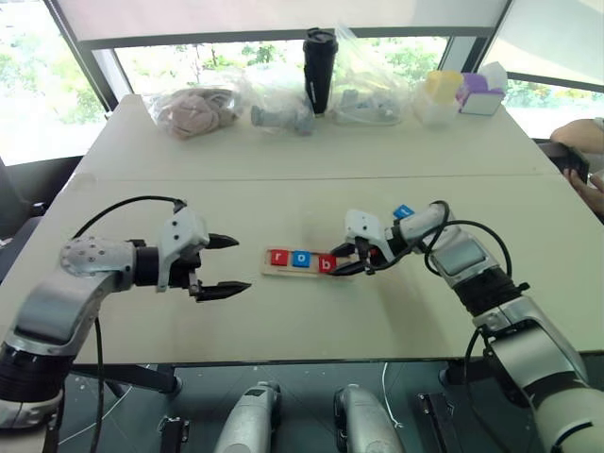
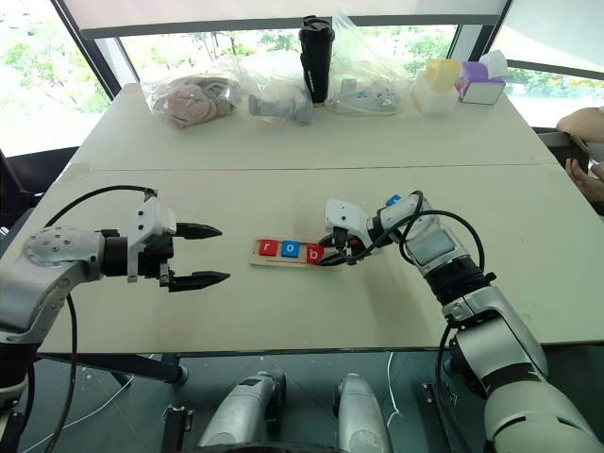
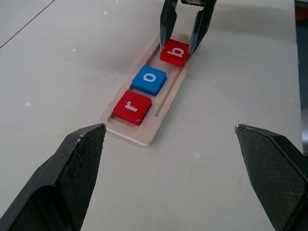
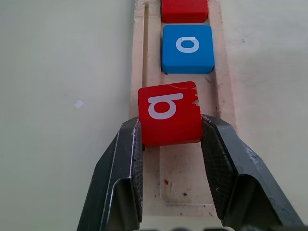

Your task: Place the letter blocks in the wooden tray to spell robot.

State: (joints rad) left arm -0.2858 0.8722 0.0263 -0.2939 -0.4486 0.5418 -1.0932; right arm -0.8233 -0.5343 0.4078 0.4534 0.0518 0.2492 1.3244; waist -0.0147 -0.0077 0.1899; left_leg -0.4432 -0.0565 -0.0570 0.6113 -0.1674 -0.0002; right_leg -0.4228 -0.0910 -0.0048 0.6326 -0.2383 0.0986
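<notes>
Letter blocks [image 1: 301,259] lay as r, o, b in the wooden tray [image 1: 276,272] mid-desk, seen from the head views. Right gripper [image 1: 345,262] clenched on the red b block [image 1: 327,263] at the tray's free end; left gripper [image 1: 225,266] hung released, well apart from the tray. Another blue block [image 1: 403,211] sat just behind the right wrist, letter unreadable. Pale desk [image 1: 283,321] looked smooth and matte; bagged clutter and a black tumbler [image 1: 319,57] stood far back by bright windows.

From the left wrist: r [image 3: 132,107] and o [image 3: 149,80] seated flat in the slot, b [image 3: 174,51] pinched by its two side edges.

From the right wrist: b block [image 4: 169,113] held slightly skewed over the slot. Probably light, rigid, slick-faced tiles; best taken by opposite edges, squared before lowering.
</notes>
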